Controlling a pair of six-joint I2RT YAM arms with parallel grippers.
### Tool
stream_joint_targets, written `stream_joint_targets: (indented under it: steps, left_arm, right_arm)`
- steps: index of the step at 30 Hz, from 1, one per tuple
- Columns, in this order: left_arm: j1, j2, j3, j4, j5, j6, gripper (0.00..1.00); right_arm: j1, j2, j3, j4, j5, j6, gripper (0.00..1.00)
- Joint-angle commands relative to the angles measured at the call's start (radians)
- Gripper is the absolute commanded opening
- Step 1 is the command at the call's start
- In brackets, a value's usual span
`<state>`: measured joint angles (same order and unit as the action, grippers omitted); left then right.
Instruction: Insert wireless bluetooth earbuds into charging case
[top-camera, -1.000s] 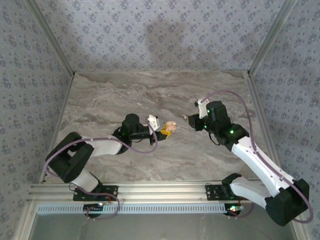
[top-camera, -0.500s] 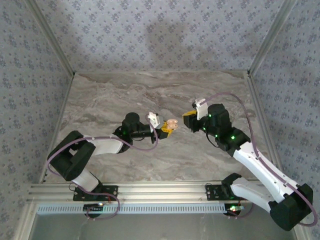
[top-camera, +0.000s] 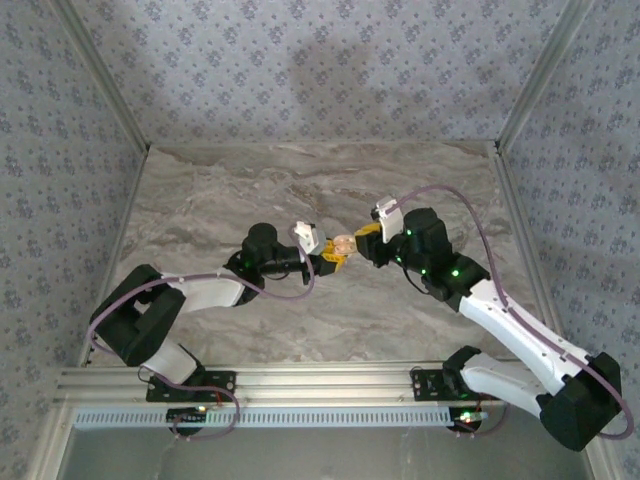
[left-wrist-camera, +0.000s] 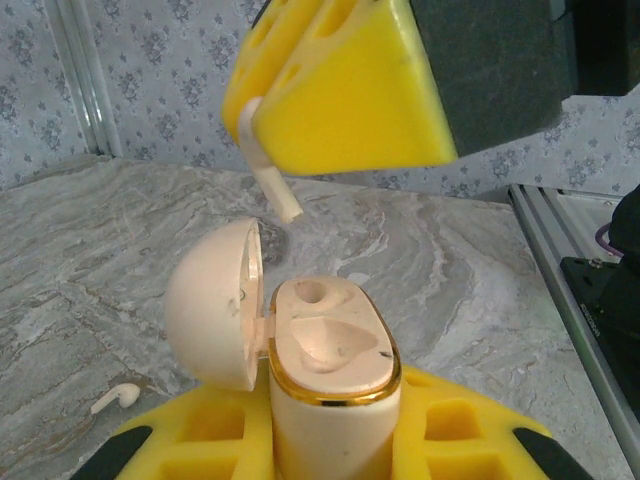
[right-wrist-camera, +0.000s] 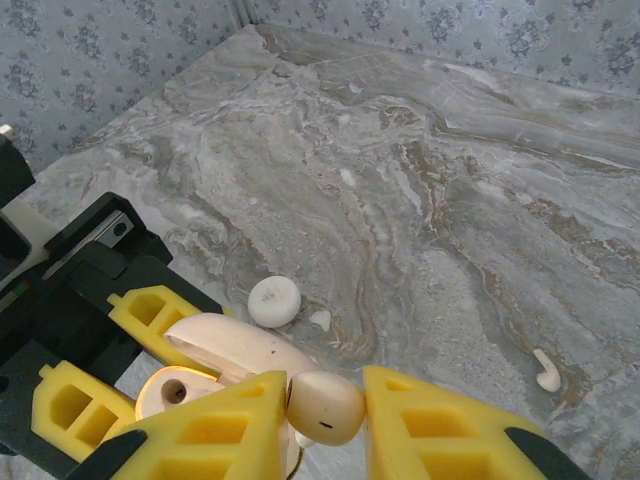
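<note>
Just above open charging case (left-wrist-camera: 335, 400) | earbud (right-wrist-camera: 325, 407) pinched by right gripper (top-camera: 368, 242) | left gripper (top-camera: 329, 259) clamps case

Soft, even light is being thrown from above, with faint shadows laid on the table (top-camera: 220, 200) just under the left gripper (top-camera: 335, 259) and right gripper (top-camera: 368, 239), a shadow patch is seen on the wall (top-camera: 310, 70) beyond them, and the yellow fingers (right-wrist-camera: 215, 425) closest to the wrist lens are rendered slightly soft.

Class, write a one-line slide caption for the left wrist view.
Right gripper holds an earbud above the open charging case clamped in the left gripper.
</note>
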<state>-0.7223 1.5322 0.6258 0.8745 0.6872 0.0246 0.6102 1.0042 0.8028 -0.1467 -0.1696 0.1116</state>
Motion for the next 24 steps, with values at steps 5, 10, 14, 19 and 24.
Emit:
stream_joint_targets:
  steps: [5,10,14,19,24]
  left_arm:
    - [-0.008,-0.038,0.034,0.015,0.005,-0.017,0.15]
    - [-0.008,-0.04,0.04,0.018,0.003,-0.022,0.15]
    - [-0.008,-0.037,0.042,0.033,0.002,-0.037,0.15]
    - [-0.009,-0.04,0.043,0.045,-0.001,-0.052,0.15]
    - [-0.009,-0.044,0.042,0.05,-0.012,-0.056,0.15]
  right_arm:
    - [0.023,0.01,-0.006,0.021,-0.005,-0.029,0.26]
    - [0.029,0.011,-0.007,0.017,0.0,-0.033,0.26]
    - [0.036,0.017,-0.008,0.018,0.004,-0.036,0.26]
    - [0.041,0.019,-0.008,0.008,0.012,-0.044,0.26]
    - [0.044,0.018,-0.006,-0.011,0.023,-0.059,0.26]
